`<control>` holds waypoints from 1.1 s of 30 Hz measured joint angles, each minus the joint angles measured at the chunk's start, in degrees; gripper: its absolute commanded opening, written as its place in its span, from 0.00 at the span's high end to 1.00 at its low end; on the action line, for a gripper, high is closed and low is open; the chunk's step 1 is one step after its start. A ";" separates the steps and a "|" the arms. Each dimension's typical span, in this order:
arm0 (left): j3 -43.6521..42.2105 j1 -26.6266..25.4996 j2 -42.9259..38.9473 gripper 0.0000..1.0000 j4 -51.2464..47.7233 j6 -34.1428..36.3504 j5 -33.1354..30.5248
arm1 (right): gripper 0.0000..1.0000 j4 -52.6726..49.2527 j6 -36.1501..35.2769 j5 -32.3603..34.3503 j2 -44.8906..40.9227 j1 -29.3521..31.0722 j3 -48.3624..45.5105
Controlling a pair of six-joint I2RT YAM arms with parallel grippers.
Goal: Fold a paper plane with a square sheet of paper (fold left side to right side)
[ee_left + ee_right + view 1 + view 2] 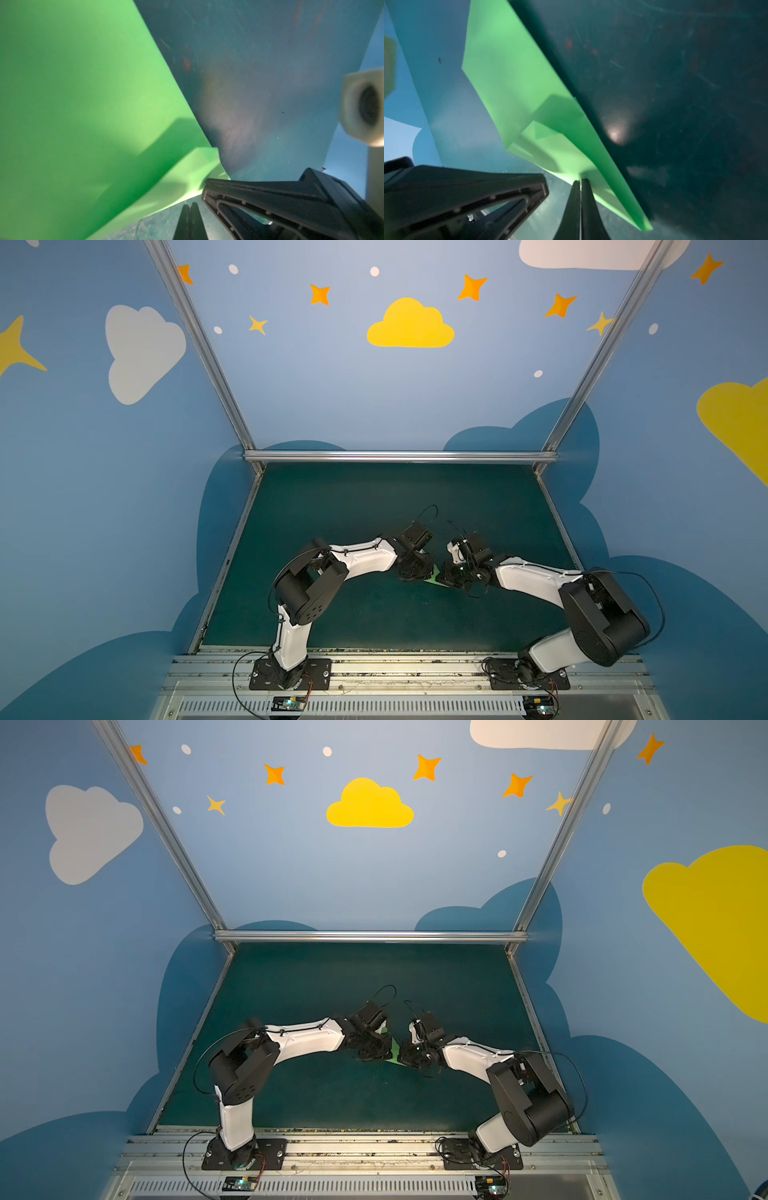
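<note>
The paper plane (434,576) shows in a top view only as a bright green sliver. It sits just off the middle of the dark teal bench (374,497), toward 4 o'clock, wedged between the two tools. The left tool (424,572) reaches in from 9 o'clock and the right tool (446,577) from 3 o'clock. They nearly meet over the paper, and from above their jaws are hidden.

In the left wrist view the paper plane (83,104) fills much of the picture. It is plain, unmarked green, one broad smooth panel with a narrower folded flap beneath it. The left tool (190,209) has its fingers pressed together, with the tips right at the paper's edge; whether they pinch it I cannot tell. The right tool (209,188) meets the flap from the side.

In the right wrist view the paper plane (529,93) is a long pointed wedge with several layered creases. It throws a dark shadow on the bench, so it looks raised off it. The right tool (580,184) is closed on the paper, where the layers gather at its tips. The left tool (538,187) sits just beside.

The paper will likely handle as very light, thin and floppy, easy to crumple or tear and quick to slip. The layered spine by the folds looks the best place to hold, with a gentle pinch.
</note>
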 measured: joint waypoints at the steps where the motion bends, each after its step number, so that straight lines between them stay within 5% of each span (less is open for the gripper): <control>1: -0.28 0.09 0.00 0.96 0.24 -0.02 -0.02 | 1.00 0.22 0.07 0.04 0.28 0.00 -0.02; 18: -8.37 2.45 -1.33 0.96 7.37 -0.26 0.92 | 1.00 4.74 1.01 -0.13 0.33 -0.37 -3.15; 33: -20.52 10.01 -7.96 0.96 16.04 0.00 2.78 | 1.00 5.40 1.07 -0.15 0.15 -0.39 -3.56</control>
